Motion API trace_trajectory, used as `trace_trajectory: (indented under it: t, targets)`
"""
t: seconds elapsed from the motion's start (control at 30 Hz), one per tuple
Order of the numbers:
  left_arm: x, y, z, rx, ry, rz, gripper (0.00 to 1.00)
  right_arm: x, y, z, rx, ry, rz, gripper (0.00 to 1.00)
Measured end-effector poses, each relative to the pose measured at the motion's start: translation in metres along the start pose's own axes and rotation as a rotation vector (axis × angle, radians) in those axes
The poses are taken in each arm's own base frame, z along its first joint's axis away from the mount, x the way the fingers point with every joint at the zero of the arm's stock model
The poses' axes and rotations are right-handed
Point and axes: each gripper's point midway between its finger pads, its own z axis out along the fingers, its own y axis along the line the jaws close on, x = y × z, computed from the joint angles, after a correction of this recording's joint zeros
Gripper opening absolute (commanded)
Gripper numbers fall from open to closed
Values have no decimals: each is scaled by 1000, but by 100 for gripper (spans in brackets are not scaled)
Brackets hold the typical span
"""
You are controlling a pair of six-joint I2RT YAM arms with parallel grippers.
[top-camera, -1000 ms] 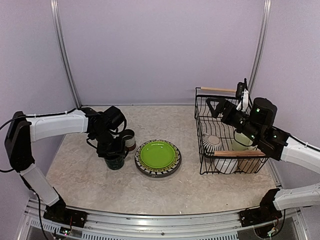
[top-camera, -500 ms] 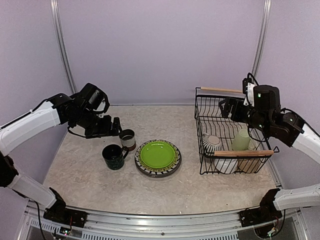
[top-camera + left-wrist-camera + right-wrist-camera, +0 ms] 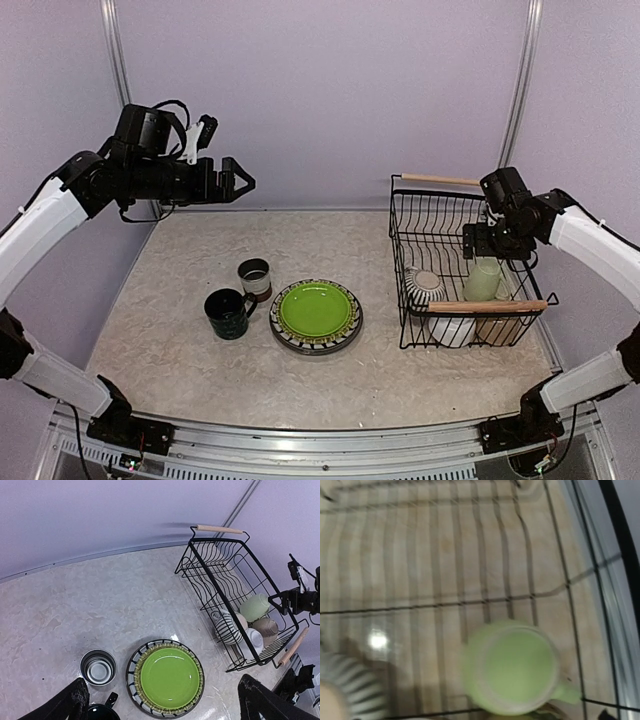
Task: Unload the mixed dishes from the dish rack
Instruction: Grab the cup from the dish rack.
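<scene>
The black wire dish rack point(image 3: 440, 200) stands at the right and also shows in the left wrist view point(image 3: 225, 545). In it lie a pale green mug point(image 3: 483, 280) point(image 3: 512, 667), a striped cup point(image 3: 425, 285) point(image 3: 226, 627), a white bowl point(image 3: 450, 328) and a brown-white mug point(image 3: 265, 626). My right gripper point(image 3: 480, 242) hangs just above the pale green mug; its fingers do not show in its wrist view. On the table are a plate stack topped by a lime-green plate point(image 3: 315, 310) point(image 3: 170, 677), a dark teal mug point(image 3: 228, 312) and a small banded cup point(image 3: 255, 278) point(image 3: 98, 667). My left gripper point(image 3: 238, 180) point(image 3: 162, 685) is open, empty and high.
The rack has two wooden rod handles, one at the back point(image 3: 435, 179) and one at the front point(image 3: 485, 306). Purple walls close in the back and both sides. The right wall is close behind the rack.
My left gripper has let go of the dark teal mug and risen up and back to the left. My right gripper has swung right and down over the pale green mug.
</scene>
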Motion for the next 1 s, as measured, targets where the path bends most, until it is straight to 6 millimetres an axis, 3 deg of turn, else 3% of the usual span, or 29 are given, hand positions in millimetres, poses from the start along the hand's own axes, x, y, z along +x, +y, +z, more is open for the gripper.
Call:
trace_trajectory:
  t: [0.1, 0.3, 0.7, 1.0]
  targets:
    - [5, 3, 5, 20, 9, 9, 99, 8, -13, 19, 37, 77, 1, 100]
    - [28, 17, 17, 30, 75, -11, 99, 8, -20, 49, 45, 162, -5, 100]
    - [29, 19, 18, 85, 85, -43, 99, 27, -29, 105, 44, 289, -41, 99]
    - [31, 21, 22, 91, 98, -53, 99, 38, -22, 131, 10, 323, -72, 85]
